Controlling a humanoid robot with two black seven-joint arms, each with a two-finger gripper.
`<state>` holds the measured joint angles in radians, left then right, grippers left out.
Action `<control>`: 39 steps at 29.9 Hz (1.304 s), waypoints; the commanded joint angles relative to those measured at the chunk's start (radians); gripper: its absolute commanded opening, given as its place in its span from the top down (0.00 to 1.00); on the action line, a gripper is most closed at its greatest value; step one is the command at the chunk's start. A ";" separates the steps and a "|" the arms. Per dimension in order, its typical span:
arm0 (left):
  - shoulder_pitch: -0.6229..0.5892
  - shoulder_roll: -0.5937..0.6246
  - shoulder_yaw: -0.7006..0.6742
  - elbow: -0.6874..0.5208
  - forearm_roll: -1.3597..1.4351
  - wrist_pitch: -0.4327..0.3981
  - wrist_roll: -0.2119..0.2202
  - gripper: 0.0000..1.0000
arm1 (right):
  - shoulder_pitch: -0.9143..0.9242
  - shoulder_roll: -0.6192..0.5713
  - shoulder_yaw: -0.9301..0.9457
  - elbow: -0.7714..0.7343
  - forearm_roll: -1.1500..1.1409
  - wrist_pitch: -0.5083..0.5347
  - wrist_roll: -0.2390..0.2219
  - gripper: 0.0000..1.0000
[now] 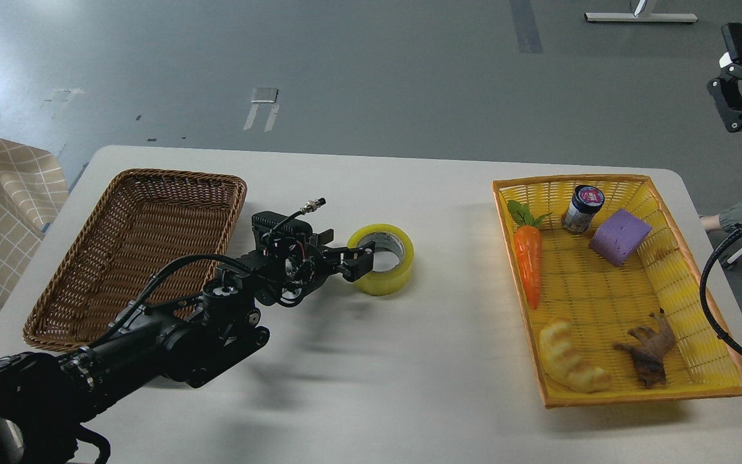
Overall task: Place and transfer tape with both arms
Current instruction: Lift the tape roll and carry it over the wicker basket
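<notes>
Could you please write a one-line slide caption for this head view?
Left pincer straddles the rim of the translucent yellow packing tape roll on the white table, between the brown wicker basket and yellow tray.

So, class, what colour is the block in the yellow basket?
Purple: the block lies near the far end of the yellow basket, shown in the head view.

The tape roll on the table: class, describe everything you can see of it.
The tape is a wide roll of translucent yellow film on a grey-white core, lying flat on the white table between the two baskets, hole facing up. The left claw straddles its near-left wall, one finger inside the core, one outside.
</notes>
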<state>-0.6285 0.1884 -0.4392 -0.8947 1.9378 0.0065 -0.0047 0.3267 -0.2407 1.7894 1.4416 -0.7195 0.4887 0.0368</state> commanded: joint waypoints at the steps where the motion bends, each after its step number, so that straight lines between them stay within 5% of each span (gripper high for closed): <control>1: 0.001 -0.001 0.000 0.000 0.001 -0.003 0.005 0.39 | 0.000 0.000 0.001 -0.001 -0.001 0.000 0.000 0.00; 4: 0.001 0.002 0.000 0.000 0.000 -0.025 0.012 0.56 | 0.000 0.000 -0.001 -0.001 -0.001 0.000 0.000 0.00; 12: 0.000 0.008 0.000 0.000 0.000 -0.045 0.011 0.64 | 0.000 0.000 -0.001 -0.010 -0.001 0.000 0.000 0.00; 15: -0.003 0.006 -0.001 0.000 -0.003 -0.068 0.011 0.79 | -0.001 0.000 -0.001 -0.012 -0.003 0.000 0.000 0.00; 31: -0.103 0.043 -0.007 -0.015 -0.065 -0.072 0.011 0.80 | 0.003 0.000 -0.004 -0.035 -0.003 0.000 0.000 0.00; 39: -0.132 0.241 -0.006 -0.190 -0.108 -0.092 0.011 0.79 | 0.009 0.000 -0.005 -0.033 -0.006 0.000 -0.002 0.00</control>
<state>-0.7583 0.3318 -0.4437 -1.0186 1.8323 -0.0698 0.0064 0.3339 -0.2409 1.7847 1.4066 -0.7253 0.4887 0.0355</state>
